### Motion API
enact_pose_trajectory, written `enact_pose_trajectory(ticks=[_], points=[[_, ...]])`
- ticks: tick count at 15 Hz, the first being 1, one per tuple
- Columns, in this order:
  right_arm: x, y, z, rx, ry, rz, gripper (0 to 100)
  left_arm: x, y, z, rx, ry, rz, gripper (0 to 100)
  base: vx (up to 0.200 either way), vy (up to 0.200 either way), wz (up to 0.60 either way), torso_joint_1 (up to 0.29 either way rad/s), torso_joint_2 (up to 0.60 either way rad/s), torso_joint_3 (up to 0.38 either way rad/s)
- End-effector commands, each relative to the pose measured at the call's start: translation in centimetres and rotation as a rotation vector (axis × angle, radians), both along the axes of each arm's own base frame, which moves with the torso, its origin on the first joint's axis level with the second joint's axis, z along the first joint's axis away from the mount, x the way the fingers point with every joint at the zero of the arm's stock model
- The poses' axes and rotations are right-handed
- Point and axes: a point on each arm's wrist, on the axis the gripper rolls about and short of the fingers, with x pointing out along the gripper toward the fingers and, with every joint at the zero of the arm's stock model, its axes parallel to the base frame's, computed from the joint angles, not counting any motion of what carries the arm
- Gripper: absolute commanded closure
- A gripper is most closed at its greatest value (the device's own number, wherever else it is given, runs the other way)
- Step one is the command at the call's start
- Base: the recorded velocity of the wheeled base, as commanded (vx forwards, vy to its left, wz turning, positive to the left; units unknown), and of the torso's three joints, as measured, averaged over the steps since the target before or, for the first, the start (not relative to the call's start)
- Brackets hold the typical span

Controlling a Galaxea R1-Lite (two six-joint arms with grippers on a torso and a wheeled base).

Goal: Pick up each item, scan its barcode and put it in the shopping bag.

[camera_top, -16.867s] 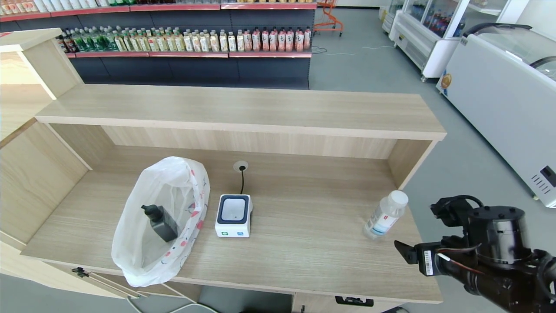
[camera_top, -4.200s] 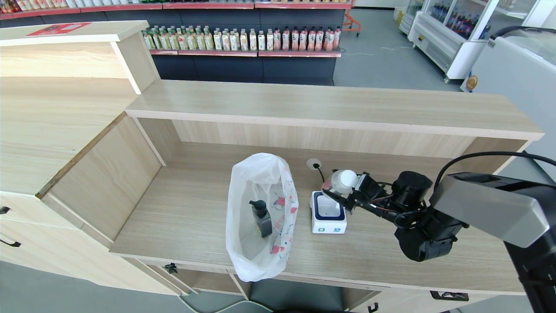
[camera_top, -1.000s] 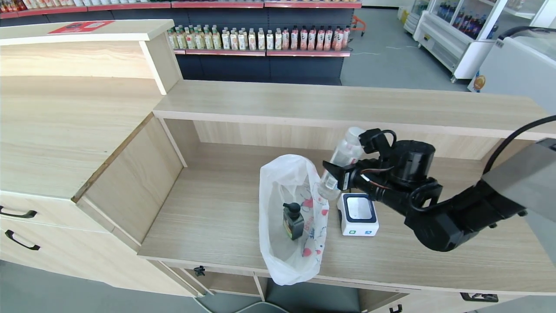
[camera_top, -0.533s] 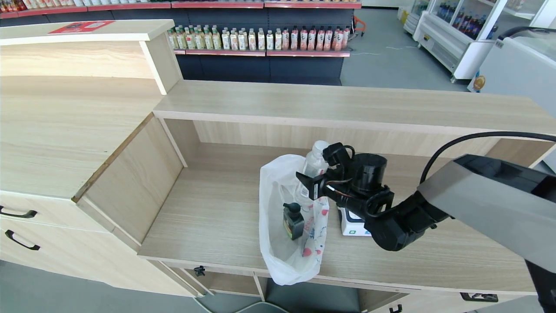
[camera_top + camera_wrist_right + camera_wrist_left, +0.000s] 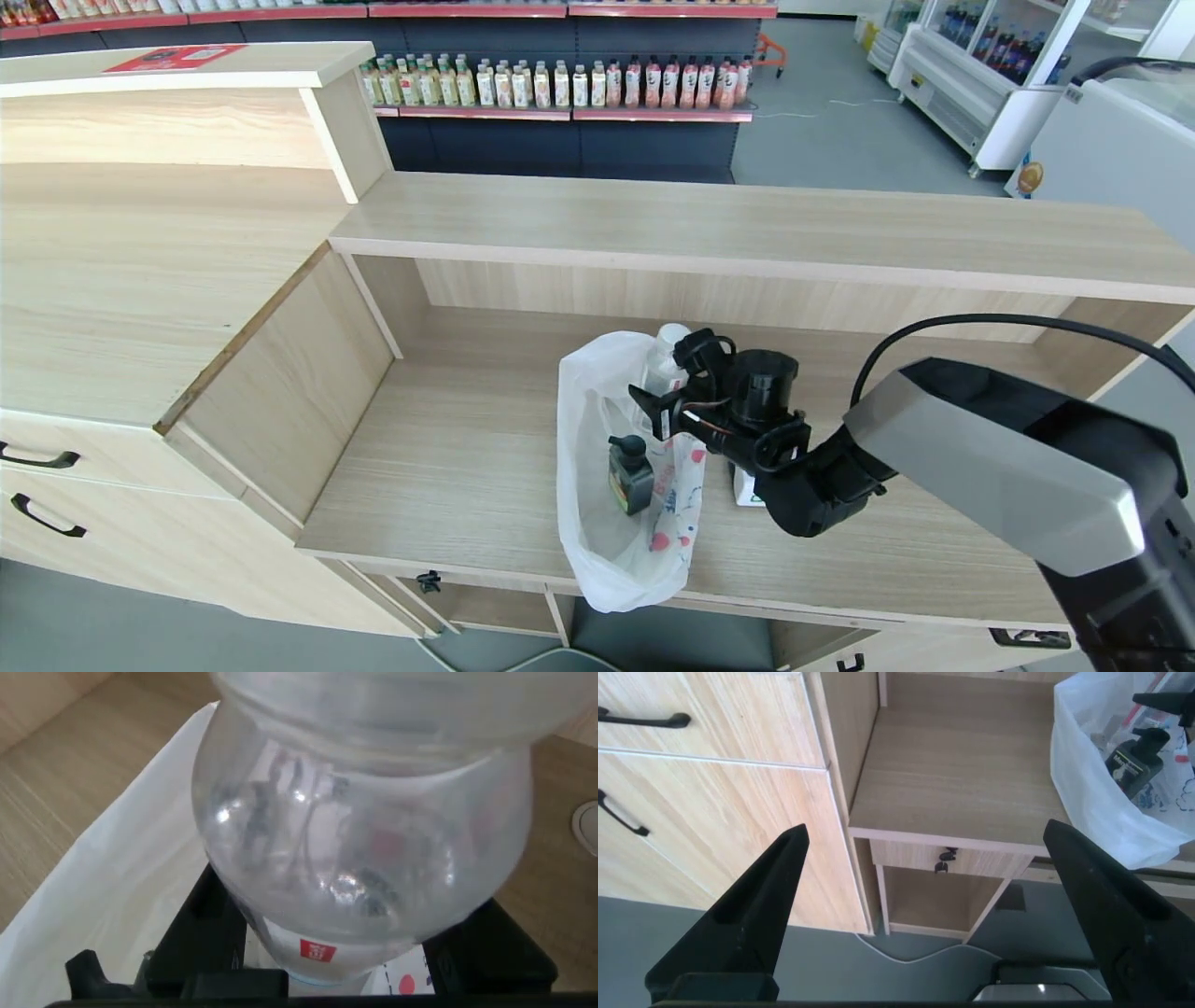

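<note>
Right claw (image 5: 668, 381) clamped on clear bottle (image 5: 667, 350), poised over shopping bag (image 5: 602, 541) mouth (pump bottle (image 5: 631, 476) inside). I'd lower deeper before release, clear of rim. Left claw (image 5: 924, 919) spread wide, above desk (image 5: 467, 467) height.

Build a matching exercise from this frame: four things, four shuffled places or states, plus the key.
1 clear bottle
2 pump bottle
3 scanner
4 left gripper

a open, away from the counter
b inside the shopping bag
c on the counter beside the bag
d held in the right gripper at the bag's mouth

Pairs: 1-d, 2-b, 3-c, 4-a
</note>
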Motion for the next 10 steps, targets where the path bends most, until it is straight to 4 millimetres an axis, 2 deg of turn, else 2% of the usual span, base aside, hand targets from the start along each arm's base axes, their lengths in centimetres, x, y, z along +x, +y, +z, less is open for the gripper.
enact_pose_trajectory(ticks=[1,4,10], points=[[0.5,0.4,-1.5,-0.008,0.013,0.002,100,0.0,0.0,0.0,0.000,0.000,0.001,0,0.000,0.000,0.00,0.000,0.00,0.000],[1.0,0.1,-2.7,-0.044,0.000,-0.006,100,0.0,0.0,0.0,0.000,0.000,0.001,0,0.000,0.000,0.00,0.000,0.00,0.000],[1.6,0.1,-3.7,-0.044,-0.027,-0.014,100,0.0,0.0,0.0,0.000,0.000,0.001,0,0.000,0.000,0.00,0.000,0.00,0.000]])
